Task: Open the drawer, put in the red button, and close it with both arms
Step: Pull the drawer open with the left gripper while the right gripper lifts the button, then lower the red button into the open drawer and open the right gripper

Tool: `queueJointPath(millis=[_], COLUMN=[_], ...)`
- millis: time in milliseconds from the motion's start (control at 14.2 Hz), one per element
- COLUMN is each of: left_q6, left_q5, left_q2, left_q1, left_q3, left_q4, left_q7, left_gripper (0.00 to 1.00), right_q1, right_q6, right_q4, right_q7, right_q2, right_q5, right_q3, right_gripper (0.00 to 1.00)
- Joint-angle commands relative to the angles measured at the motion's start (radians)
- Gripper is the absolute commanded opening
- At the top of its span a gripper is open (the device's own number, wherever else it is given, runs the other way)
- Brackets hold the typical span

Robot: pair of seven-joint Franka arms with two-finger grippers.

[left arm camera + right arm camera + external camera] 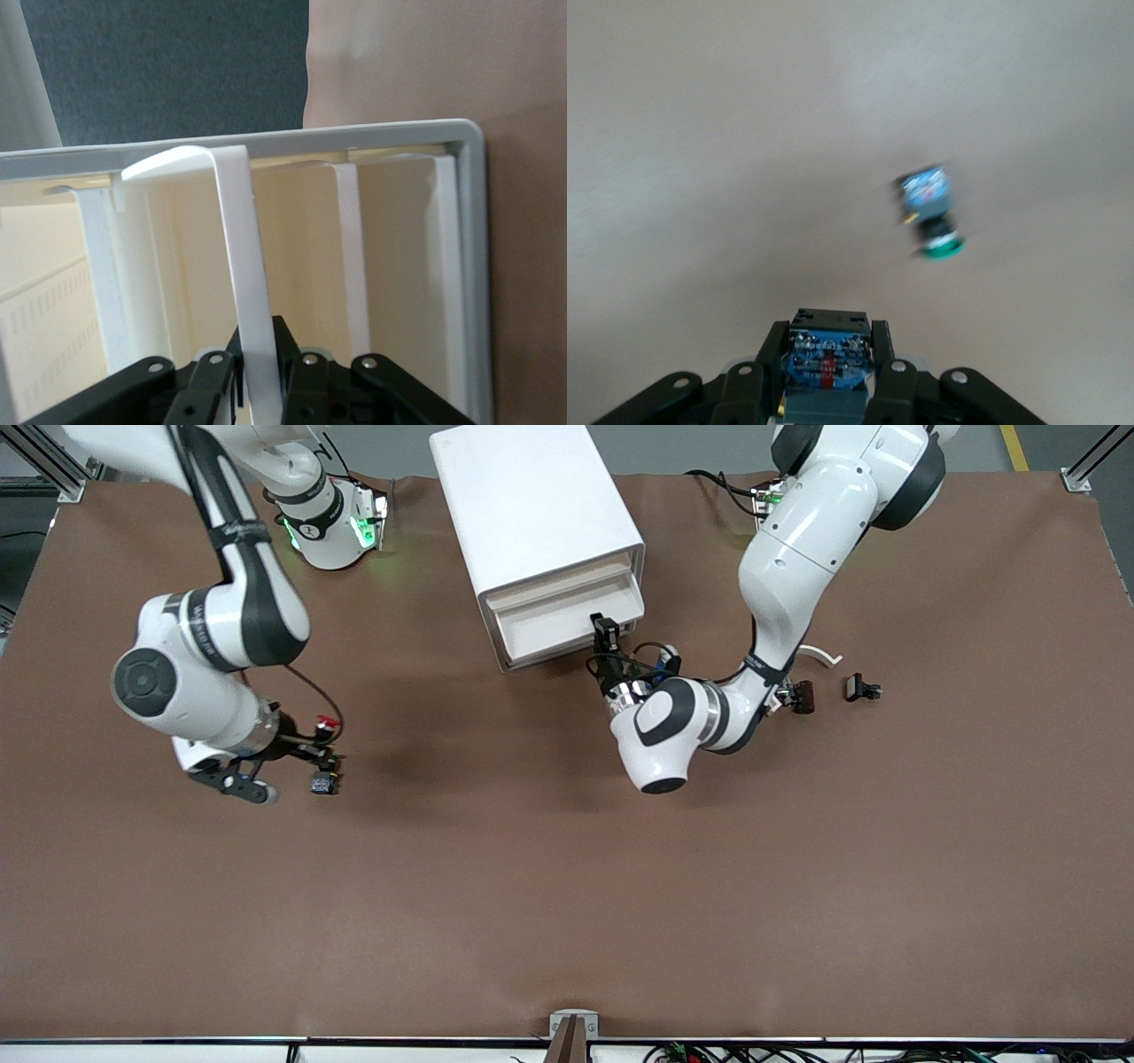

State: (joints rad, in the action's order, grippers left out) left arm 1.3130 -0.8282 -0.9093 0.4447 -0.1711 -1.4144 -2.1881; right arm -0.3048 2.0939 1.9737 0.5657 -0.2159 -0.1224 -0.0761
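Observation:
The white cabinet (532,514) stands at the robots' side of the table, and an upper drawer (554,631) is pulled out a little. My left gripper (606,631) is shut on the drawer's thin white handle (239,266). The handle runs between the fingertips in the left wrist view, where the gripper (261,359) faces the cream drawer fronts. My right gripper (321,751) is shut on the red button (328,724), up over the table toward the right arm's end. The right wrist view shows the button's blue-and-black body (828,359) between the fingers of that gripper (830,350); its red cap is hidden there.
The green-capped twin button (930,217) lies on the brown table just under my right gripper, and it also shows in the front view (323,784). Two small dark parts (802,695) (861,687) and a white curved piece (819,654) lie beside the left arm.

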Motion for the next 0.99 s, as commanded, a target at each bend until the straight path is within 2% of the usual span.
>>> queueJointPath(millis=[0, 211, 563, 915], left_q6=[0.06, 0.069, 0.118, 0.127], left_q5=[-0.028, -0.063, -0.066, -0.117], left_q2=[-0.048, -0.059, -0.062, -0.059], left_q1=[-0.035, -0.061, -0.104, -0.124], left_q3=[0.025, 0.027, 0.025, 0.025], left_q4=[0.041, 0.072, 0.077, 0.087], left_q7=[0.031, 0.028, 0.025, 0.022], left_gripper=[0.12, 0.12, 0.14, 0.17], right_q1=[-0.126, -0.296, -0.492, -0.622], right_q6=[-0.011, -0.011, -0.005, 0.032], right_q4=[0.001, -0.048, -0.134, -0.144], right_q7=[0.216, 0.483, 0.797, 0.945], right_q2=[0.036, 0.029, 0.02, -0.017], right_q5=[-0.025, -0.025, -0.025, -0.008], right_q3=[-0.011, -0.011, -0.011, -0.014], right_gripper=[0.0, 0.0, 0.0, 0.0])
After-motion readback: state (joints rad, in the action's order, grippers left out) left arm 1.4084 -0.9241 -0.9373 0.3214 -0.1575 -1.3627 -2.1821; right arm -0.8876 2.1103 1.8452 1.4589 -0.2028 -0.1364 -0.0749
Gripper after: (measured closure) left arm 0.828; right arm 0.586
